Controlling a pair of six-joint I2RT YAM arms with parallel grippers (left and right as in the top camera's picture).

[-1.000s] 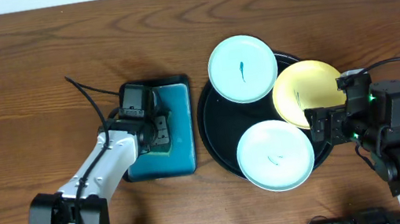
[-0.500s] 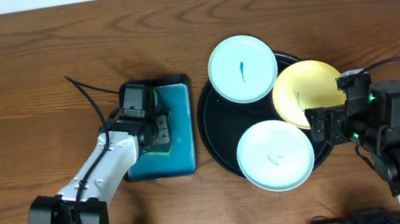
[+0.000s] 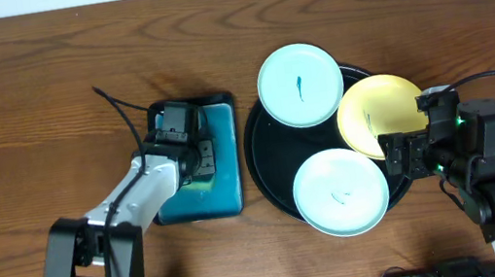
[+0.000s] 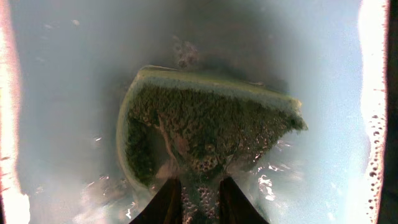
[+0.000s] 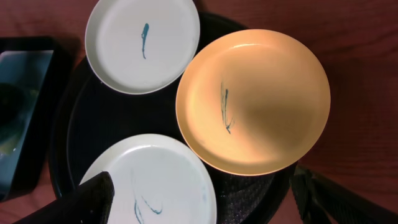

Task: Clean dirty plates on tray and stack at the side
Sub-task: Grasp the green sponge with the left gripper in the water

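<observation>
Overhead: I see the whole table [image 3: 22, 74] straight down. Left wrist: very close, facing the sponge [image 4: 205, 130]. Right wrist: downward, nearer; shares the plates [image 5: 252, 102] with overhead.

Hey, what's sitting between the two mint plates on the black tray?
Nothing: just bare black tray between the far mint plate and the near mint plate, clearest in the overhead view.

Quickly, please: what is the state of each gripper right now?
The left gripper is closed on the sponge.
The right gripper is open, holding nothing.
</observation>
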